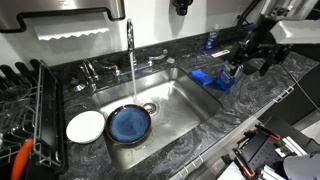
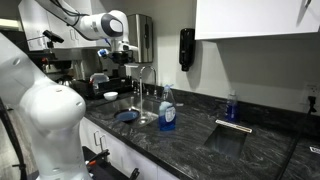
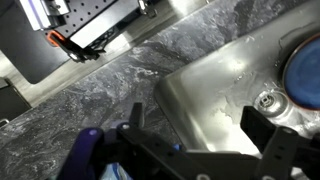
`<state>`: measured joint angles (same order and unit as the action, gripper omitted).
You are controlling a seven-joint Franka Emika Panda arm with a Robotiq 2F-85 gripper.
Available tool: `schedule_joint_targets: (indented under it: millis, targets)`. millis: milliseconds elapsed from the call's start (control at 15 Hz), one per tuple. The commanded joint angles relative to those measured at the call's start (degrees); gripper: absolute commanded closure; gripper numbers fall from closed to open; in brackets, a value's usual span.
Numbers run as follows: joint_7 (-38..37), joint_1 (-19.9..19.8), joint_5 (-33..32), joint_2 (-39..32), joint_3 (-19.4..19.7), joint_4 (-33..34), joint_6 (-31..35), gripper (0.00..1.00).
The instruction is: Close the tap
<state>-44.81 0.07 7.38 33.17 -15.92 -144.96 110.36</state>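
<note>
The tap (image 1: 129, 35) is a slim chrome spout behind the sink, with water running from it down into the sink beside a blue plate (image 1: 129, 123). Small chrome handles (image 1: 90, 70) stand at its base. The tap also shows in an exterior view (image 2: 152, 82). My gripper (image 1: 240, 66) hovers over the right edge of the sink, well right of the tap, open and empty. In the wrist view my gripper (image 3: 200, 130) has its two dark fingers spread above the steel sink basin (image 3: 215, 80). The tap is out of the wrist view.
A white bowl (image 1: 86, 126) lies beside the blue plate. A blue sponge (image 1: 208, 78) sits at the sink's right rim. A black dish rack (image 1: 25, 100) stands on the left counter. A blue soap bottle (image 2: 167, 110) stands near the sink. The drain (image 3: 268, 100) shows.
</note>
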Motion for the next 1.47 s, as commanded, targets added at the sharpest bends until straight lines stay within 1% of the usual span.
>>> schedule_joint_targets:
  millis: [0,200,267,333,400,533,733,800,867,933,1067,1200,1400]
  targets:
    - [-9.6,-1.5,-0.6,-7.3,-1.4,2.2,11.3,0.00]
    - [-18.3,-1.3,-2.1,-11.8,-1.4,3.6,19.4,0.00]
    - [-22.4,-1.6,-2.1,-13.3,-1.1,4.1,21.8,0.00]
    - [-25.1,-1.7,-2.3,-14.9,-0.6,4.8,22.5,0.00]
    - [-21.2,0.8,-2.1,-10.9,0.7,2.3,20.5,0.00]
    - [-22.0,1.1,-2.4,-12.0,1.1,2.7,20.9,0.00]
    - [-22.0,1.3,-2.3,-11.5,1.1,2.7,20.8,0.00]
    - [-27.7,-1.2,-5.7,-13.2,-0.5,3.0,23.4,0.00]
    - [-30.9,-2.0,-6.6,-14.4,-0.6,3.4,24.8,0.00]
    - [-35.4,-3.0,-8.7,-16.5,-0.9,3.7,27.9,0.00]
    - [-43.6,-4.5,-12.8,-19.9,-0.9,4.9,31.8,0.00]
    - [-50.5,-4.9,-15.6,-23.5,-0.1,6.6,34.4,0.00]
    - [-58.9,-4.0,-18.4,-29.4,1.7,9.8,38.5,0.00]
